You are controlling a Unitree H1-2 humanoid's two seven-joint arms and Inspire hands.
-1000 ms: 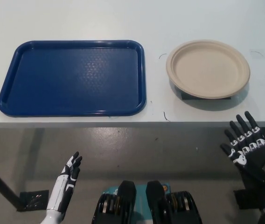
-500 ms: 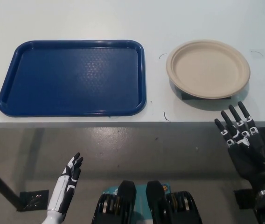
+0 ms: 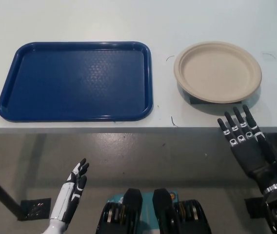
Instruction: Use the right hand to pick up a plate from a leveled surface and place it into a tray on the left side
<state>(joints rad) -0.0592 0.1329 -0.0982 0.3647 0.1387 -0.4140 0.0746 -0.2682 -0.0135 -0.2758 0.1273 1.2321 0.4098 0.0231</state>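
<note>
A beige round plate (image 3: 217, 71) rests on a small dark block on the white table, right of centre. The blue tray (image 3: 76, 81) lies to its left with nothing in it. My black right hand (image 3: 244, 141) is open, its spread fingers pointing up at the table's front edge just below the plate and not touching it. Low at the lower left, below the table edge, my white left hand (image 3: 74, 184) rests open.
The white table (image 3: 177, 19) ends in a front edge about halfway down the picture. Below it is grey floor. A narrow bare strip of table separates tray and plate.
My right hand has moved forward and a little left, up to the table edge, closer to the plate. The left hand has barely moved.
</note>
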